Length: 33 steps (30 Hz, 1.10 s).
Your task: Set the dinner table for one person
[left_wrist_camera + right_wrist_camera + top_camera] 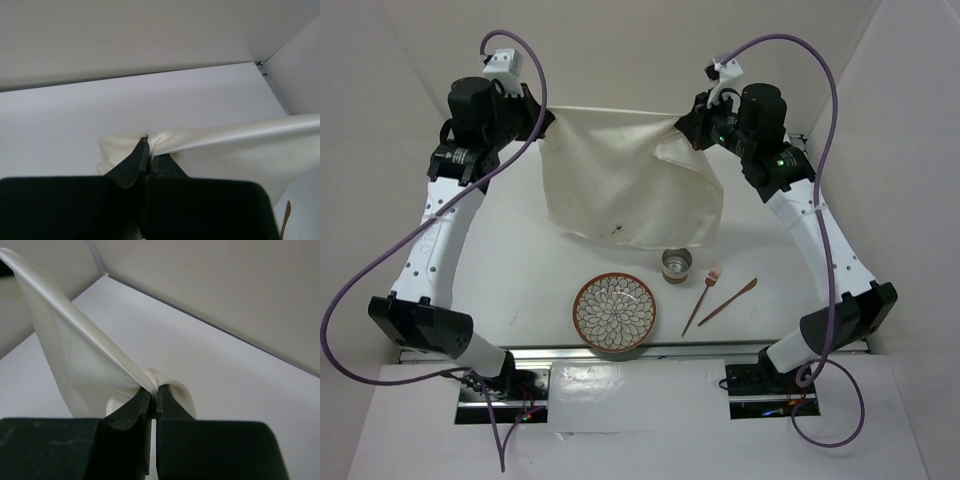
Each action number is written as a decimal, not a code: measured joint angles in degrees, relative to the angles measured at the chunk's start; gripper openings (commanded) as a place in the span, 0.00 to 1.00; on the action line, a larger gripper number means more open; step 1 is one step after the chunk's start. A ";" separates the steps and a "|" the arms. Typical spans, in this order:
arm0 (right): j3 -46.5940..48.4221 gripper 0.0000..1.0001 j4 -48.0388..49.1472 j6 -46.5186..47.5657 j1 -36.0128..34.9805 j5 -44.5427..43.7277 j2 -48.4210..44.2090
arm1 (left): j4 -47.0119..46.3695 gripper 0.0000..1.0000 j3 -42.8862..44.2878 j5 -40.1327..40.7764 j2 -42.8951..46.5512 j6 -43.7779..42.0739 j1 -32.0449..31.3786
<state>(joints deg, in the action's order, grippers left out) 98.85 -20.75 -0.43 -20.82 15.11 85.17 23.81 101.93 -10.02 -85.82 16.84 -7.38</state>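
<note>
A cream cloth mat hangs stretched between my two grippers above the far part of the white dinner table. My left gripper is shut on its far left corner. My right gripper is shut on its far right corner. The mat's near edge droops to the table, and its right part is folded over. A patterned brown-rimmed plate, a small metal cup, a copper fork and a copper knife lie near the front edge.
White walls enclose the table at the back and sides. An aluminium rail runs along the near edge between the arm bases. Purple cables loop from both arms.
</note>
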 measured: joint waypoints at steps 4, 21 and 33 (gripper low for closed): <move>0.59 0.00 1.07 0.35 1.92 1.22 4.44 | -1.18 0.00 2.84 0.20 -4.59 0.15 0.15; 20.31 0.00 6.14 0.04 8.00 10.56 26.64 | -4.70 0.00 21.46 -1.11 -25.55 4.35 2.91; -12.02 0.99 -1.27 0.87 11.23 9.25 9.01 | -2.45 1.00 -24.65 -2.21 -6.86 11.72 11.08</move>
<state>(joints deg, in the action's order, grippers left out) 86.83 -22.02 0.45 -9.58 24.36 94.17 21.37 77.28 -12.23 -92.68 28.56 3.70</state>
